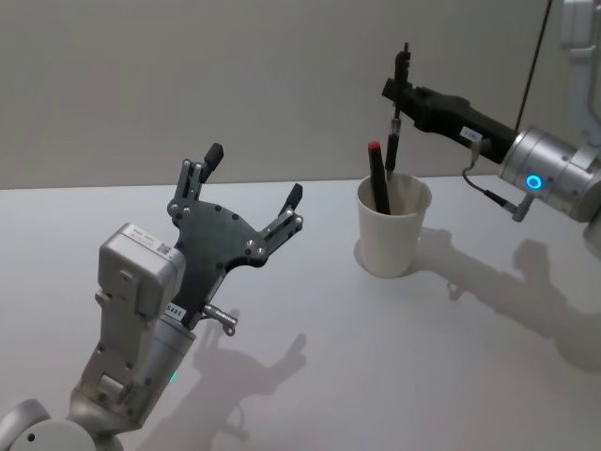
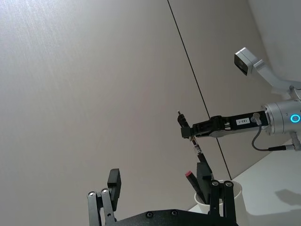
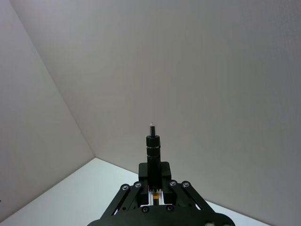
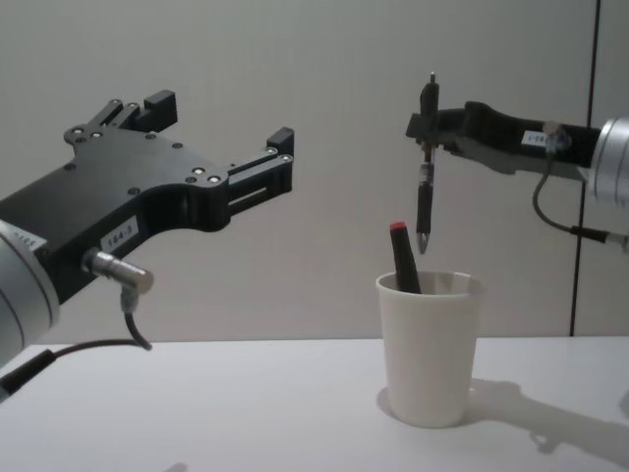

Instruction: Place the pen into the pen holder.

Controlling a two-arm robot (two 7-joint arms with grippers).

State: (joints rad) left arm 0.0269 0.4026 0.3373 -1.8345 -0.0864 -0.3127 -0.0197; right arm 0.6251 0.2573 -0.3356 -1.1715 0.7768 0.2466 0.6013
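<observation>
The pen (image 4: 425, 197) is black and hangs upright, tip down, with my right gripper (image 4: 429, 128) shut on its upper part. Its tip sits just above the rim of the pen holder (image 4: 430, 354), a white paper cup on the table. From the head, the pen (image 1: 394, 122) lines up over the cup's mouth (image 1: 390, 240). The right wrist view looks along the pen (image 3: 154, 150) between the fingers. My left gripper (image 1: 255, 174) is open and holds nothing, raised over the table well left of the cup.
A dark pen with a red cap (image 4: 403, 256) leans inside the cup, against its left side. The white table (image 1: 310, 395) stretches around the cup. A plain wall stands close behind.
</observation>
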